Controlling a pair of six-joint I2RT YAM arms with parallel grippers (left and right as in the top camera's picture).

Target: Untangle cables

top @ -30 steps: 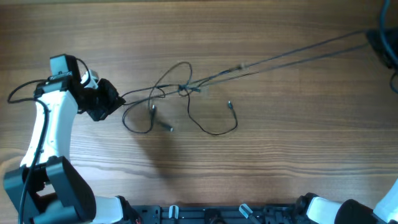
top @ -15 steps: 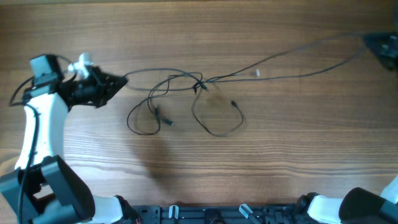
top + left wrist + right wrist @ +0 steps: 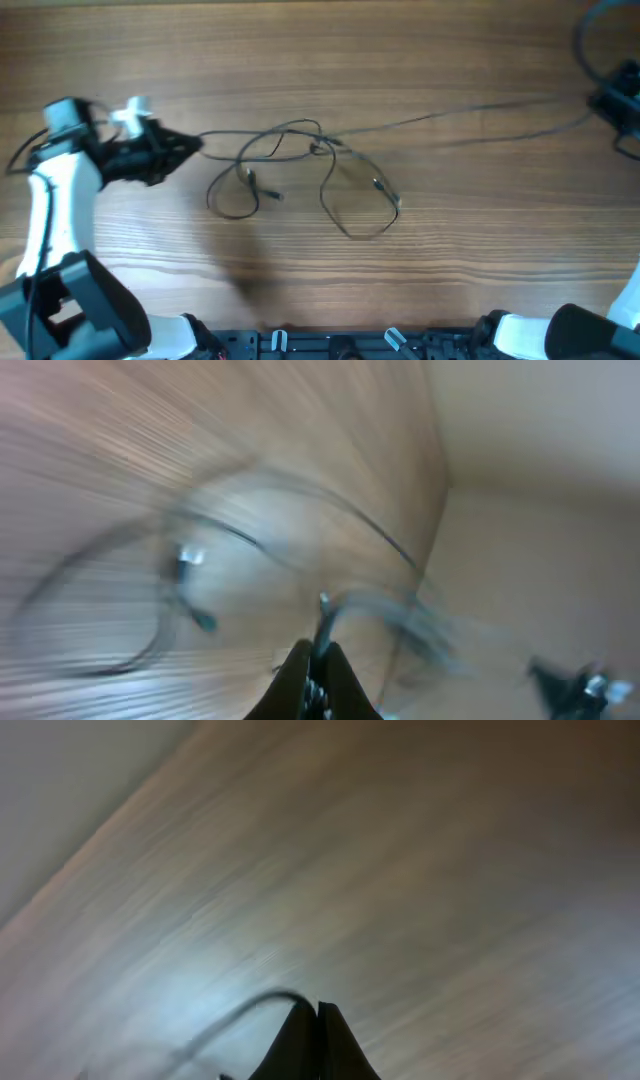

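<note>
Several cables trail from left end effector (clamped shut).

The place looks like a robotics lab bench. A bare wood-grain table fills the overhead frame, and a white robot arm rises at the left from a black mounting rail along the bottom edge. A plain pale wall shows in the upper right of the left wrist view.
</note>
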